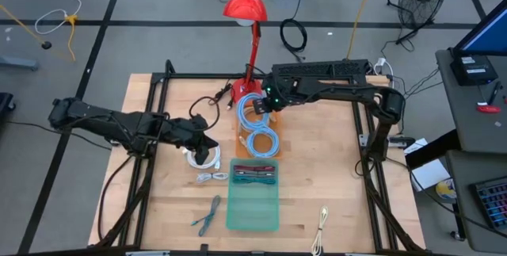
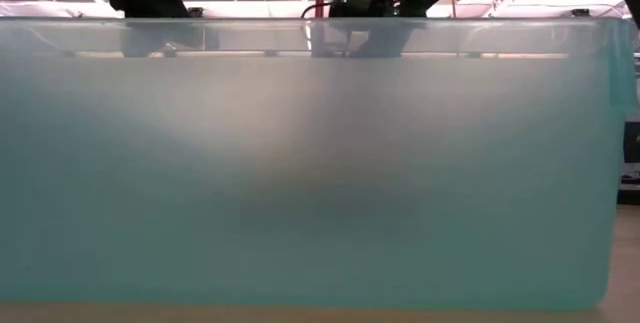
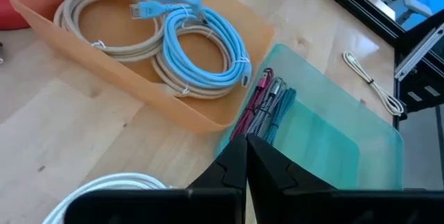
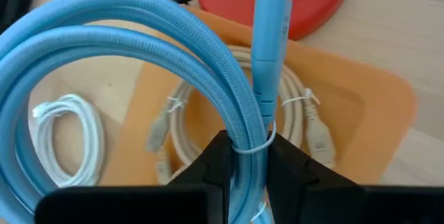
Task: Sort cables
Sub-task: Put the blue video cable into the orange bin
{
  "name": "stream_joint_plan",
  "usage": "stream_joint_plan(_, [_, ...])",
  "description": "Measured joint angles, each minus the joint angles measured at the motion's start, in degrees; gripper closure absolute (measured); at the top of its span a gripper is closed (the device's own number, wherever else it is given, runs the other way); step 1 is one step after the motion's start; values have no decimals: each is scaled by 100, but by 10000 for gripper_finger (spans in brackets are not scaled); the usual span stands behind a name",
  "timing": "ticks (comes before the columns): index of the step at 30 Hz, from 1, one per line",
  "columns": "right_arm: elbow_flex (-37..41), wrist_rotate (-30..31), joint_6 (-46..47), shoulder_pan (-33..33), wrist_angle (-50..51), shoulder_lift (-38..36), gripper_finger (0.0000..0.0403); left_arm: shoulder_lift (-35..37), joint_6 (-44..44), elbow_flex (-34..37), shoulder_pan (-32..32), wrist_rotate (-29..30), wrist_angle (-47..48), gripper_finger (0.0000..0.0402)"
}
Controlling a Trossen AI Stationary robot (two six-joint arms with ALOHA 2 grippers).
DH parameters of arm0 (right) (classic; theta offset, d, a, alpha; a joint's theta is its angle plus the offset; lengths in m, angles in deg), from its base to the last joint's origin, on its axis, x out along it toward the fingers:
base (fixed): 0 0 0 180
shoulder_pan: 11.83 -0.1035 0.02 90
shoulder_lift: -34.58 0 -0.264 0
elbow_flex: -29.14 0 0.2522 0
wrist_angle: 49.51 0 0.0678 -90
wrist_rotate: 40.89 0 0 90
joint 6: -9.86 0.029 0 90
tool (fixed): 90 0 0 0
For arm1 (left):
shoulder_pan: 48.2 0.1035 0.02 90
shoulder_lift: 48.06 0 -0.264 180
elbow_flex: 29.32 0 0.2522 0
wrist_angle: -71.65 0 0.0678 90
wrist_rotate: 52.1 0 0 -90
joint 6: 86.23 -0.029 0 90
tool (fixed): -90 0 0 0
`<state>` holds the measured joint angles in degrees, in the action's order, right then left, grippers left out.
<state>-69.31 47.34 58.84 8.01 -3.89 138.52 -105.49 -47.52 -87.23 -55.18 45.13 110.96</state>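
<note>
High view: the right gripper (image 1: 255, 105) pinches a light-blue coil (image 4: 139, 64) above the orange tray (image 1: 240, 133), just above the frame's middle, likely to drop it with the other cables. The left gripper (image 1: 207, 141), fingers pressed together, waits by a white coil (image 1: 202, 158), left of centre.

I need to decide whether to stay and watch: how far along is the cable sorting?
Partly done. The orange tray holds a beige coil and a light-blue coil; the teal bin holds short bundles. In hand: the right gripper is shut on another light-blue coil above the orange tray. The left gripper is shut, empty, over a white coil. Left: several loose cables on the table.
</note>
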Motion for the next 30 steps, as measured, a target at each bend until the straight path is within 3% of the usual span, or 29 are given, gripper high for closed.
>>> stream_joint_plan(23, [554,161,194,-34,52,3,351,0,-78,0,134,-250,-3,392])
stream_joint_plan(30, [733,165,262,-34,-416,3,346,0,-78,0,133,-228,-4,392])
